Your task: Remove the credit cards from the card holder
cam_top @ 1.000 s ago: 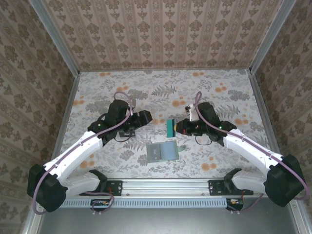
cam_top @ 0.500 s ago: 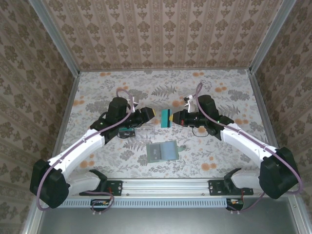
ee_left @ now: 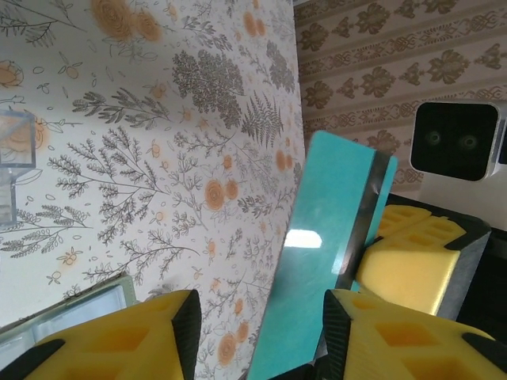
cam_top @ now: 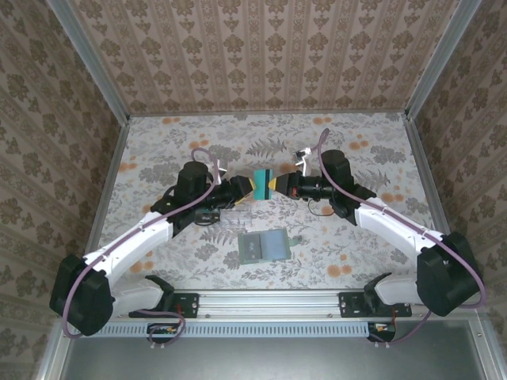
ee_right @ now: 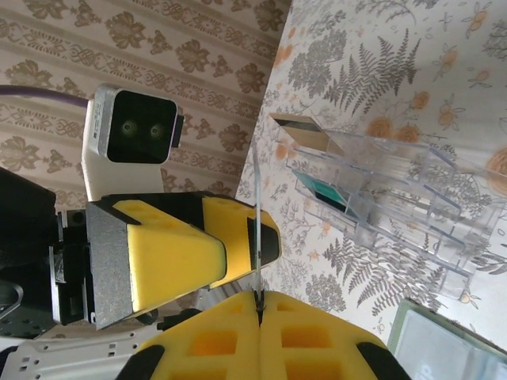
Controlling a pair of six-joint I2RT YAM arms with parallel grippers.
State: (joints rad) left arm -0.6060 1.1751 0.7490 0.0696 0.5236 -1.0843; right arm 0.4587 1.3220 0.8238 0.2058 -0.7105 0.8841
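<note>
Evidently a handover is in hand: the card (cam_top: 262,185) is pinched by the shut right tool (cam_top: 276,187), between the jaws of the half-open left tool (cam_top: 250,187), which must close next. The holder (cam_top: 264,246) lies on the worktop below.

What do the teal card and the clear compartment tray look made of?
Teal card: probably glossy plastic, given the bright glare spot and thin stiff edge. Compartment tray: apparently clear hard plastic, its see-through walls meeting in crisp edges.
</note>
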